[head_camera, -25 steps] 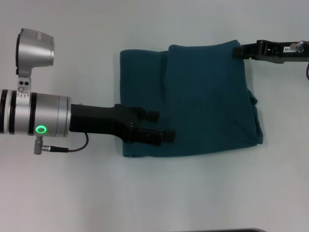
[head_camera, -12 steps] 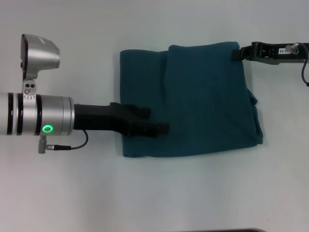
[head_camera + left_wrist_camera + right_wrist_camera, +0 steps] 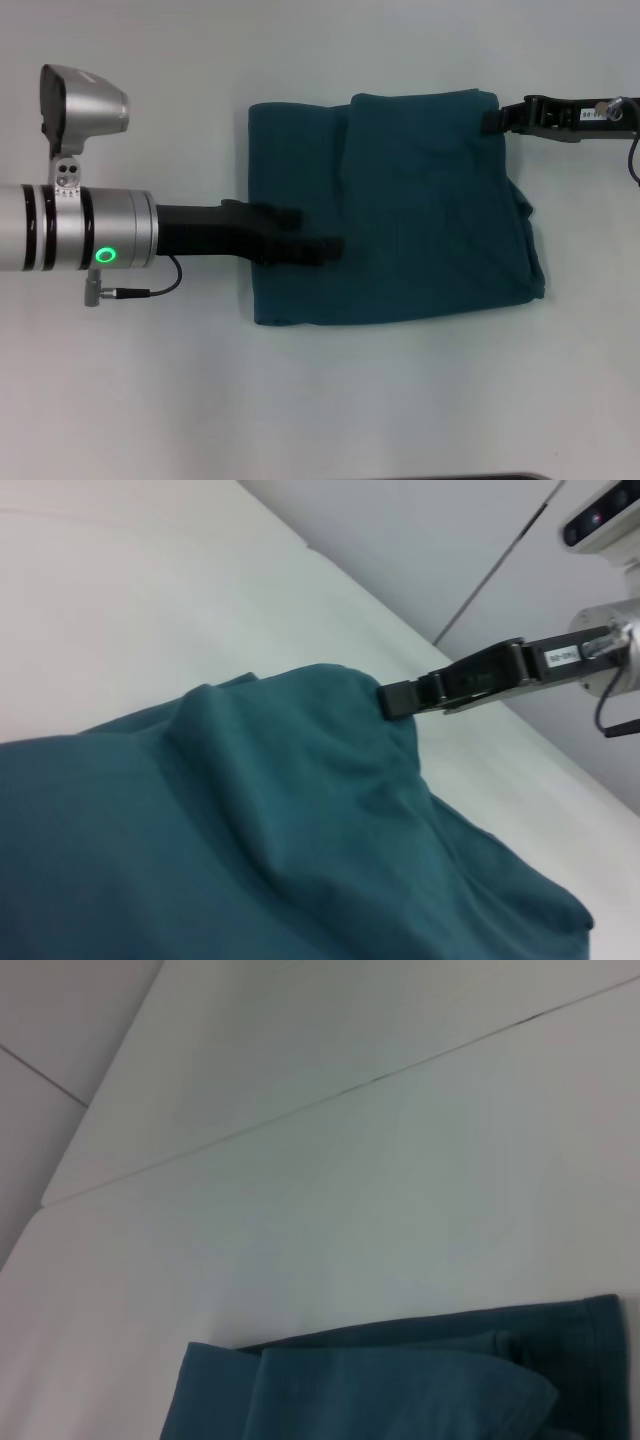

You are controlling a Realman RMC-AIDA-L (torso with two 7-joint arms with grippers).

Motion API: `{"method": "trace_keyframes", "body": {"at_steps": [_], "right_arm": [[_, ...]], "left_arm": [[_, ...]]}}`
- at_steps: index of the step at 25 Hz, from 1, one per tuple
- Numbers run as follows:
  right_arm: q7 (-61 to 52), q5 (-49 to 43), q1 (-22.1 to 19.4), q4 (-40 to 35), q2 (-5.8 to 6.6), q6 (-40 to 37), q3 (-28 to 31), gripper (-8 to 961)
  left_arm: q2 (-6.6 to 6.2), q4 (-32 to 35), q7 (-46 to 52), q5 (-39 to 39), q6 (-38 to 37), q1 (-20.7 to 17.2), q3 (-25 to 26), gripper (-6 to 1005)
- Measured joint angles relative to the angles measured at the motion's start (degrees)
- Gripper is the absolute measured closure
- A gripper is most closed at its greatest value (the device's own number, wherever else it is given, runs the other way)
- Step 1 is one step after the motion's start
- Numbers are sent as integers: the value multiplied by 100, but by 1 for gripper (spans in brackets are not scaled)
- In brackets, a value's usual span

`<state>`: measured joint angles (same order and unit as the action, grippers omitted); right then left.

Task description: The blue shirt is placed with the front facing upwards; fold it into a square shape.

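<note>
On our left, the left hand point(image 3: 318, 247) reaches in from a silver arm with a green light and lies over the left edge of the blue shirt point(image 3: 420, 210); its black fingers are spread wide, above the cloth. The blue shirt lies folded into a rough rectangle in the middle of the white counter point(image 3: 150, 400), plain teal showing, with an upper layer overlapping toward the right. At the shirt's far right corner the right hand point(image 3: 492, 120) pinches the cloth edge; its fingers are closed. The left wrist view shows that hand point(image 3: 395, 698) meeting a raised fold of the shirt point(image 3: 250, 830). Beyond the counter stands a pale grey wall.
</note>
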<state>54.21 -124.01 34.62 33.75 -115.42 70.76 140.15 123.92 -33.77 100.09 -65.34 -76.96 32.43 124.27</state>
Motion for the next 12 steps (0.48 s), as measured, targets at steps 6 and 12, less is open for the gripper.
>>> {"method": "trace_keyframes", "body": {"at_steps": [6,12], "right_arm": [[2,0,-3,21,14,11,8,905],[2,1,-56,53,49,14,27,885]], "left_arm": [[-5,196,-11,13,208,99,-106,65],[0,222,5,12,266,132,-204,65]]}}
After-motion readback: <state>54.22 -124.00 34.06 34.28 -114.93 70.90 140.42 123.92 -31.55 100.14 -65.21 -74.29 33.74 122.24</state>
